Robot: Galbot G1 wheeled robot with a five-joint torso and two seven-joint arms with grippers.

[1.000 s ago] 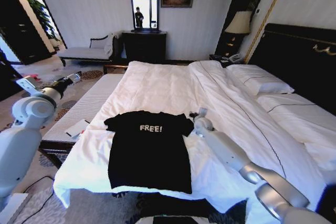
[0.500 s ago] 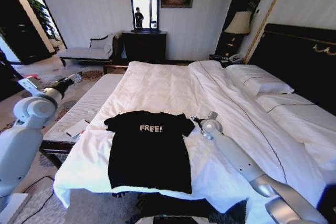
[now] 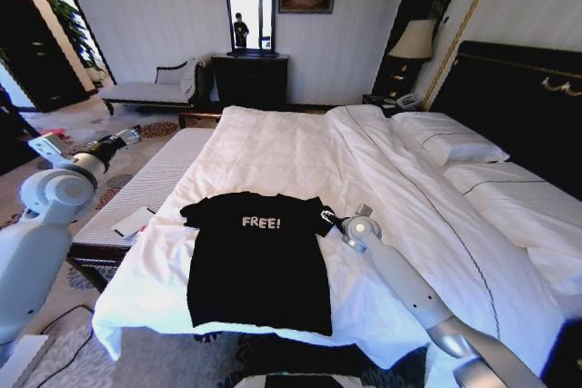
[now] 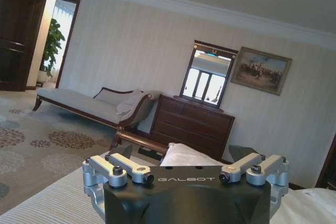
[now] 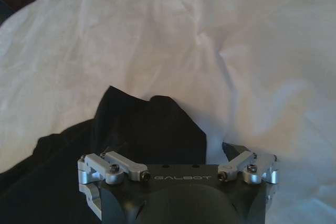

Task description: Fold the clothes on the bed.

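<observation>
Right gripper [image 3: 326, 217] is being held low at the black T-shirt's right sleeve edge; seen from its wrist camera [image 5: 178, 145], the sleeve cloth is lying bunched between the linkages, and the fingers are spread, not closed on it. Beneath everything, the bed [image 3: 273, 147] is being covered by a white duvet, with white pillows [image 3: 450, 143] lying against the dark headboard [image 3: 518, 88]. The black T-shirt [image 3: 259, 261] with white "FREE!" lettering is being kept flat, chest up, near the foot edge of the bed, its hem closest to the robot. The left gripper [image 3: 127, 136] is being held raised, well clear of the T-shirt, beyond the bed's left side; its fingers are spread. Past the bed, a chaise bench [image 3: 150, 88] and a dark dresser [image 3: 250, 79] are standing by the wall.
</observation>
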